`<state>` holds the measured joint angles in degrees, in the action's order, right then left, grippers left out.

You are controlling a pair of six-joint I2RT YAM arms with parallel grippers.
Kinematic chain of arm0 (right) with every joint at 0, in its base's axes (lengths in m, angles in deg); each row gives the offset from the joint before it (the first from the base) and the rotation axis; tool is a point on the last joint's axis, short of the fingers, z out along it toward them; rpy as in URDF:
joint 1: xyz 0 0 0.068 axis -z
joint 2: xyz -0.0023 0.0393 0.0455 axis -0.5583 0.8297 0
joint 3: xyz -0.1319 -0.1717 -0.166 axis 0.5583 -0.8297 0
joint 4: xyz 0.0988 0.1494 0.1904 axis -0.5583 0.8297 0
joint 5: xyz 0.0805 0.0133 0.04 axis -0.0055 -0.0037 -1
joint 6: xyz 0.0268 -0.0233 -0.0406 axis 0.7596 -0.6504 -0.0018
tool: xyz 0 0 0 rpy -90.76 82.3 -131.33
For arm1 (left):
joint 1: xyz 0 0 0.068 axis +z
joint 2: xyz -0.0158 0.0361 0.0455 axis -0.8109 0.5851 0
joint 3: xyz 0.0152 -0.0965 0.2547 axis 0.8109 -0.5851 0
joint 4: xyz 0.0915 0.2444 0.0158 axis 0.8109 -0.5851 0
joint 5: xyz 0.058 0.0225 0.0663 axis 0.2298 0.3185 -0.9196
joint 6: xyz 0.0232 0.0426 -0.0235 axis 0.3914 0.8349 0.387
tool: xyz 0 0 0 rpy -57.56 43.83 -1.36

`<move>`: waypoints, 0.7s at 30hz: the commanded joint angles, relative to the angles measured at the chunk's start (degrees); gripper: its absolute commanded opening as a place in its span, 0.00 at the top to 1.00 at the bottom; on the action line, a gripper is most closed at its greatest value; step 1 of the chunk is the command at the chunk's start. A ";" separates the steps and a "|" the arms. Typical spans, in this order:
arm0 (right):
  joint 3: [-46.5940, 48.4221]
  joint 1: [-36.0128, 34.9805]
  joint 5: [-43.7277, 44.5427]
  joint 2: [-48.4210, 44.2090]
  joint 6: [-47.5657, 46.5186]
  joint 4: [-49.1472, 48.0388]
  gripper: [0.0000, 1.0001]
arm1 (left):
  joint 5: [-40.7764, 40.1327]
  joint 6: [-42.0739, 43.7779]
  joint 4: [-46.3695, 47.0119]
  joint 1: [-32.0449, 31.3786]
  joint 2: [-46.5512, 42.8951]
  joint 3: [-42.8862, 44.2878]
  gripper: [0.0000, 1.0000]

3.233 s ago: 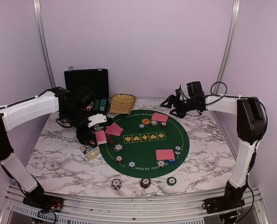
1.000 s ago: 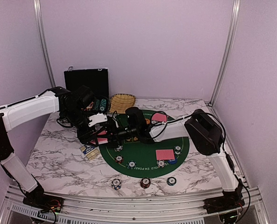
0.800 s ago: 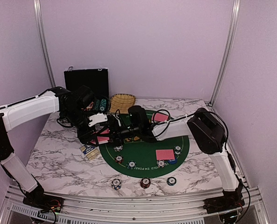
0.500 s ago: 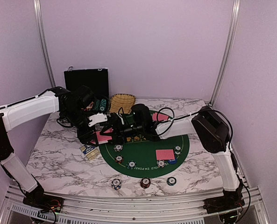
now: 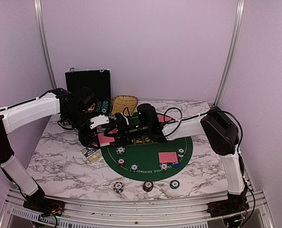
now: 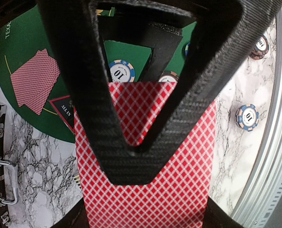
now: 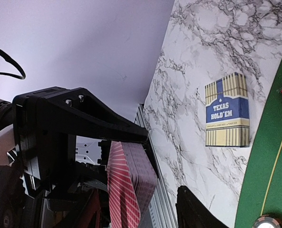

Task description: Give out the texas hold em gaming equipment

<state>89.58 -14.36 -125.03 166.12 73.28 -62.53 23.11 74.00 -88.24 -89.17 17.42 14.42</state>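
Red-backed deck (image 6: 179, 180) sits pinched in the left hand (image 6: 131, 161), held up over the left edge of the green mat (image 5: 145, 164) on the marble worktop (image 5: 55, 161). Near it on the worktop lies a blue and cream box (image 7: 227, 110) reading Texas Hold'em, just off the mat's rim.

Just right of the deck, the right hand (image 7: 141, 211) reaches in from across the mat. Its fingers (image 7: 190, 209) are spread to either side of the deck's edge. A gap shows between the deck and one finger, so it grips nothing.

On the mat, a fanned pile (image 6: 36, 80) of cards lies by the All In triangle (image 6: 64, 110), with a 10 chip (image 6: 121, 71) close by. Further right, another pile of cards (image 5: 168, 157) lies on the mat with chips beside it. Three more chips (image 5: 148, 185) stand in a row on the worktop near its front edge.
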 commanded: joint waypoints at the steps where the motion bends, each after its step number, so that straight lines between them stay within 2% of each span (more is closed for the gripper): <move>1: -0.28 0.40 -0.40 -3.00 -0.32 -0.06 0.50 | 0.83 0.12 -0.30 0.09 -0.55 0.36 1.00; 8: -0.71 0.81 -0.70 -3.78 -1.71 2.10 0.71 | 0.61 0.30 -0.35 0.09 -0.68 0.45 1.00; 21: -5.59 2.30 -1.19 -7.26 -0.05 -0.87 0.99 | 0.41 0.18 -0.34 0.09 -0.07 0.98 1.00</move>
<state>85.47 -12.83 -125.60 161.80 72.13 -61.37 23.09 74.00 -88.22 -89.17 17.44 14.42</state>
